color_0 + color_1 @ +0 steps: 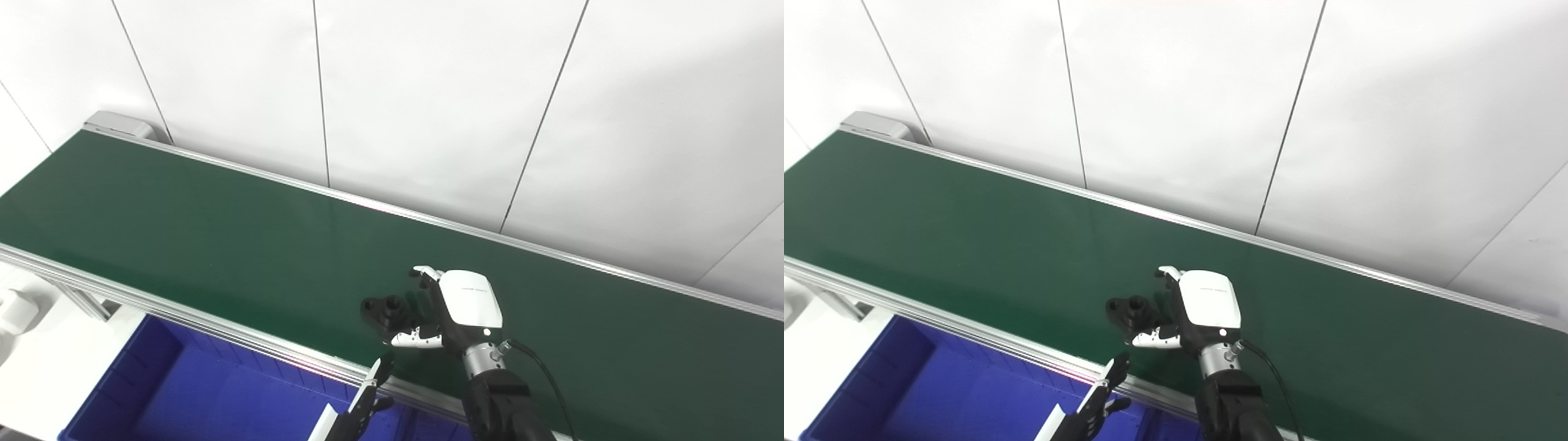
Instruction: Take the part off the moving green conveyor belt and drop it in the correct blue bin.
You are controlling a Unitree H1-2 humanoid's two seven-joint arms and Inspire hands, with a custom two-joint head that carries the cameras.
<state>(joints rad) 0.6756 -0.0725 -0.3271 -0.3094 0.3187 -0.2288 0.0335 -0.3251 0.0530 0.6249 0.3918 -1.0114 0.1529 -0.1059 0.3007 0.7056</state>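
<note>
My right hand [462, 306] over green belt [184, 226], fingers spread, empty, just right of black part [386, 309] on belt; my left hand [361, 407] low over blue bin [159, 380], grip unclear

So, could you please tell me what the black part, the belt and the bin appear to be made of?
The black part looks like matte moulded plastic, possibly metal: dull, no glints. The belt seems smooth rubber or PVC with a faint sheen. The blue bin looks like glossy moulded plastic, judging by its ribbed wall.
</note>
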